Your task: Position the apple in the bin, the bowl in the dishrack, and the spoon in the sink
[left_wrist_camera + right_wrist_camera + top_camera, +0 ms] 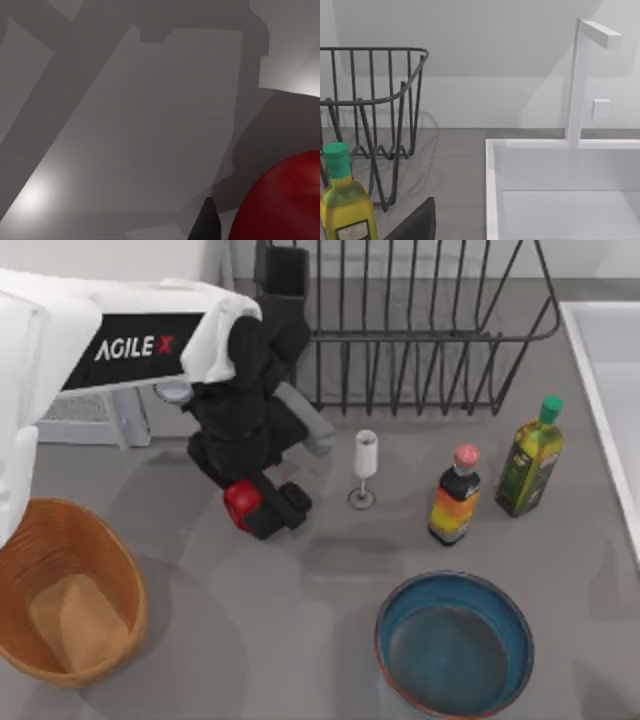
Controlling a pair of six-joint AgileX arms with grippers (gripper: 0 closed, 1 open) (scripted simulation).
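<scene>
The left gripper (262, 508) was clenched on the apple (241, 502), red fruit showing between its dark fingers over the grey table (300, 640), and the left wrist view showed the apple (285, 205) close against one fingertip (206, 222). From that gripper, the bin (120, 580) lay near on the top view's left and nearer the camera, the wine glass (364, 468) just beside on the right, the bowl (455, 645) farther right and forward, and the dishrack (420, 330) behind. The right arm was parked near the sink (492, 190), beside the green-capped bottle (342, 200); whether its fingers were parted I cannot tell.

Top view looks down; right wrist view shares its dishrack (420, 330) and sink (560, 190)
</scene>
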